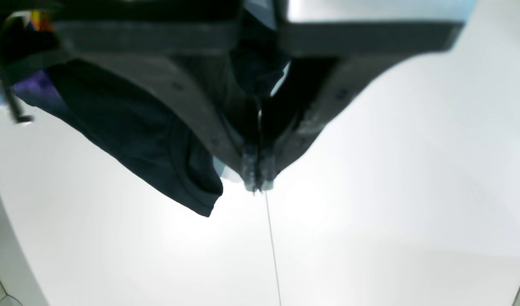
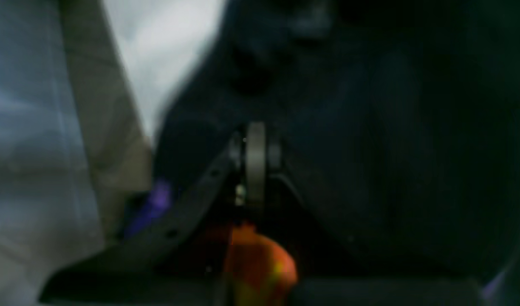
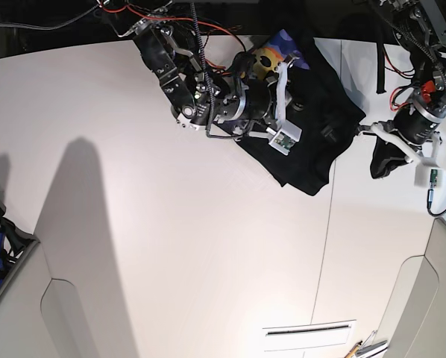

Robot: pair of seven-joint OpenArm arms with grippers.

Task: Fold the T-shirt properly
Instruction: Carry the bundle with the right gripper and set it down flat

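A black T-shirt (image 3: 312, 127) hangs bunched between two robot arms above the far right part of a white table (image 3: 171, 246), sun-face print showing at its top edge. The left gripper (image 1: 258, 178) is pinched together, empty and clear of the shirt; the right gripper (image 2: 253, 170) is clamped on cloth near the print. Soft, light, floppy — best held at hems or shoulders. Its long axis is unclear, crumpled so.
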